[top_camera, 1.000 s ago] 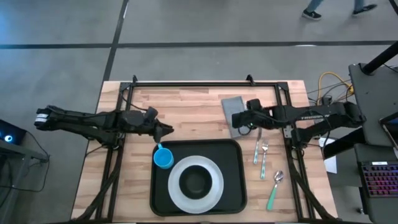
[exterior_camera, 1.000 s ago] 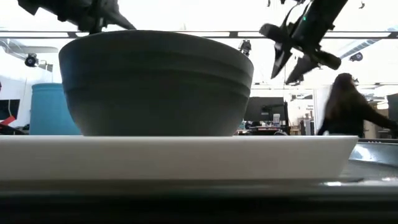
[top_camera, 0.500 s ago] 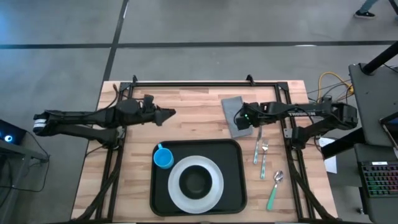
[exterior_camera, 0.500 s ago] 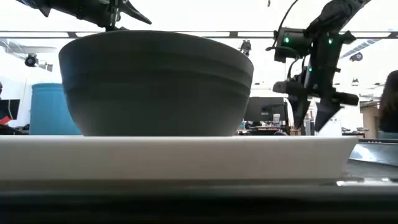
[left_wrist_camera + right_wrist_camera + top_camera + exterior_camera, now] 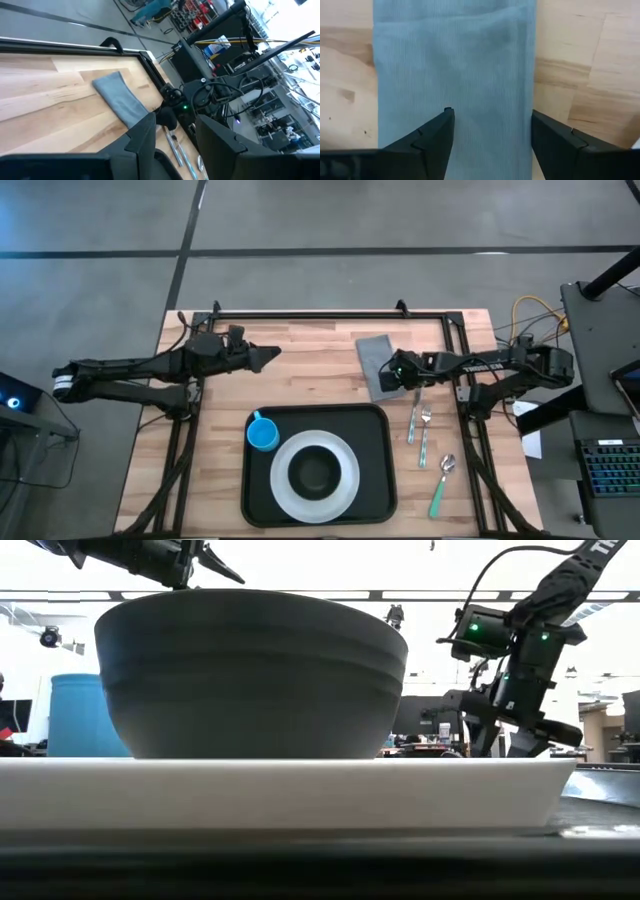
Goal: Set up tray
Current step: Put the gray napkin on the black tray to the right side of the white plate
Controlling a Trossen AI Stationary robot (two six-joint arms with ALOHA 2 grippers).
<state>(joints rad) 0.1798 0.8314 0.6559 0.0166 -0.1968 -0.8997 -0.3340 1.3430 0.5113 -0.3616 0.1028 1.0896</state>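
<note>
The black tray [image 5: 375, 430] lies at the table's near middle. It carries a white plate [image 5: 345, 485] with a dark bowl [image 5: 317, 472] on it, and a blue cup [image 5: 263, 435] in its far left corner. A grey napkin [image 5: 373, 352] lies flat on the wood beyond the tray's far right corner. My right gripper [image 5: 491, 115] is open and points down at the napkin [image 5: 455, 60], one finger over its middle and the other at a long edge. My left gripper [image 5: 268, 356] is open and raised over the wood left of the napkin, far from the cup. My right gripper stands open over the near half of the napkin [image 5: 490, 95], pointing down from above, its fingers spread across part of the cloth's width. I cannot tell whether the fingertips [image 5: 447, 114] touch the cloth. The napkin lies flat on the table.
A knife, a fork [image 5: 420, 427] and a green-handled spoon [image 5: 441, 486] lie on the wood right of the tray. A dark frame [image 5: 330, 313] runs along the table's far edge and down both sides. Bare wood shows between the two grippers.
My left gripper has drawn back from beside the blue cup toward the table's far edge and risen. My right gripper has tipped to point down and sunk toward the napkin. The napkin, the tray and the tableware have stayed in place.
</note>
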